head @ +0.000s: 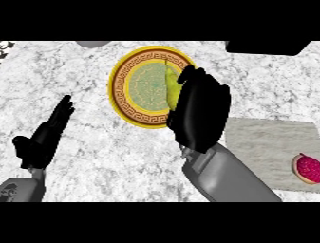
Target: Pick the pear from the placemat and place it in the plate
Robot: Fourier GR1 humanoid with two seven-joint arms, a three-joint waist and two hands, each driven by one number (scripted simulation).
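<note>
The round plate with the yellow rim, brown key-pattern band and pale green centre sits on the speckled white marble counter. Over the plate's right half hangs the black right hand, its grey forearm rising from below. The yellow-green pear shows only as a sliver just left of that hand's fingers, above the green centre of the plate, with the rest hidden behind the palm. The fingers curl around the fruit, so the hand is grasping it; whether the pear touches the plate I cannot tell.

Right of the plate and lower lies the grey rectangular placemat, with a cut, red-fleshed fruit half near its right edge. Left of the plate and lower, the black left hand rests with straight fingers pointing up, holding nothing.
</note>
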